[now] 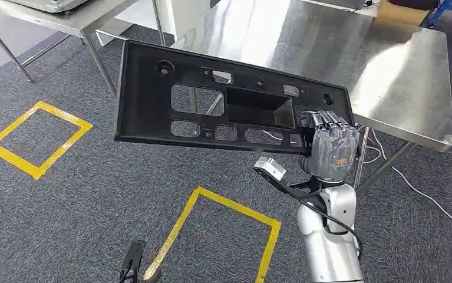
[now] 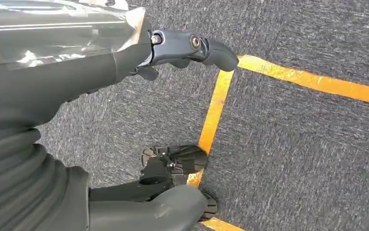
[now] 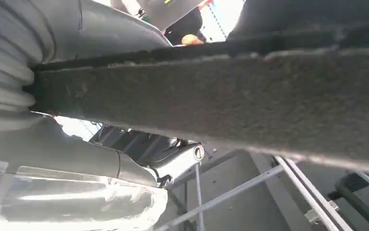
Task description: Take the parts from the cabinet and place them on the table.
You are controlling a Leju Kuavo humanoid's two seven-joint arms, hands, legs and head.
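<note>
Above the grey carpet, in front of the steel table (image 1: 412, 88), a long black plastic panel (image 1: 152, 100) with cut-out windows hangs in the air, tilted, its far edge overlapping the table's near edge in the head view. The right hand (image 1: 329, 147) grips the panel at its right end, fingers curled over the rim. Yellow tape squares (image 1: 38, 138) mark the carpet (image 1: 93, 188) beneath. The left hand (image 2: 187, 48) hangs over the floor beside a yellow line, holding nothing, fingers loosely apart.
</note>
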